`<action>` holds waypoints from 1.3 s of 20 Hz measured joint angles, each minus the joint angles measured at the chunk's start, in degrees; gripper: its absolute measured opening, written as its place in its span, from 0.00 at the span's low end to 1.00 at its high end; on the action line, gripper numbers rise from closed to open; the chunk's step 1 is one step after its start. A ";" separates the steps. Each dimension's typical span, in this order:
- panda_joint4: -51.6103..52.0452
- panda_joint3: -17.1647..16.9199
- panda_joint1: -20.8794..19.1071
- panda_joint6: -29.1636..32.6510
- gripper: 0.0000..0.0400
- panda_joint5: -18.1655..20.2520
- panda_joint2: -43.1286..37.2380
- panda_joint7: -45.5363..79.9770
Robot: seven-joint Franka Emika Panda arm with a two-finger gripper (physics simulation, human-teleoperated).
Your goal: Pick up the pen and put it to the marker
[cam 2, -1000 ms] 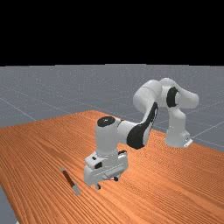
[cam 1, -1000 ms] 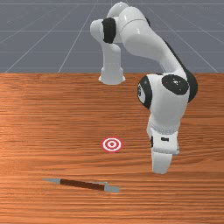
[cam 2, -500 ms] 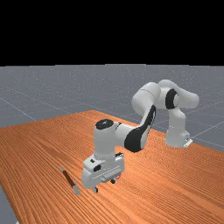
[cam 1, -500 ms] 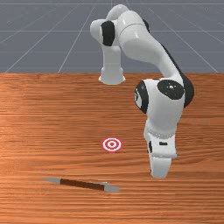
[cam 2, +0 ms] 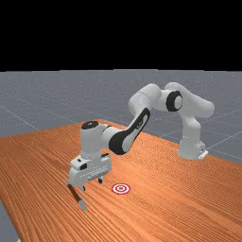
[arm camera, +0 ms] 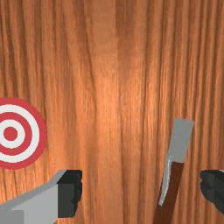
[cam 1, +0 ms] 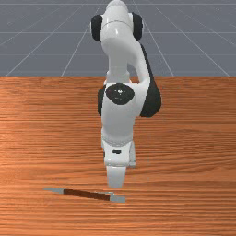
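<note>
Pen [cam 1: 86, 194], slim and reddish-brown between grey ends.

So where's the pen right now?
The pen lies on the table at the far view's left, left of the red-and-white target, with the open gripper hovering close by.

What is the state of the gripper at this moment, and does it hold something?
Gripper: open, the fingers wide apart, holding nothing; the pen lies on the table.
</note>
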 joint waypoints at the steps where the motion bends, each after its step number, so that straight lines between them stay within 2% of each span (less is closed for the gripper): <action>1: 0.04 0.06 -0.80 0.08 1.00 -0.07 0.03 -1.54; 5: 1.39 -0.14 -4.08 -0.27 1.00 -0.01 0.77 -5.82; 8: 2.25 -0.72 -4.93 -0.59 1.00 0.41 1.30 -4.37; 9: 3.45 2.41 -6.91 -1.94 1.00 4.02 2.10 -6.31; 13: 1.02 4.01 -4.35 -0.73 1.00 5.25 0.95 -3.18; 14: 0.38 0.43 -1.13 -0.14 1.00 2.02 0.34 2.70; 15: 0.29 0.85 -1.06 -0.07 1.00 1.65 0.30 0.68; 18: 5.88 0.75 -0.78 0.76 1.00 1.60 7.10 0.62; 19: 10.97 -0.85 0.39 0.80 0.98 0.15 10.91 2.12; 21: 11.71 -2.15 0.76 0.80 1.00 -1.15 10.38 2.52; 23: 11.70 -1.55 -0.39 1.01 1.00 -0.55 10.22 1.04; 24: 11.74 0.26 -1.85 1.07 1.00 0.75 10.26 -2.26; 25: 12.00 -0.61 -1.72 0.95 1.00 0.37 10.37 -0.74; 26: 12.22 0.21 -2.59 0.89 1.00 0.75 10.51 -3.18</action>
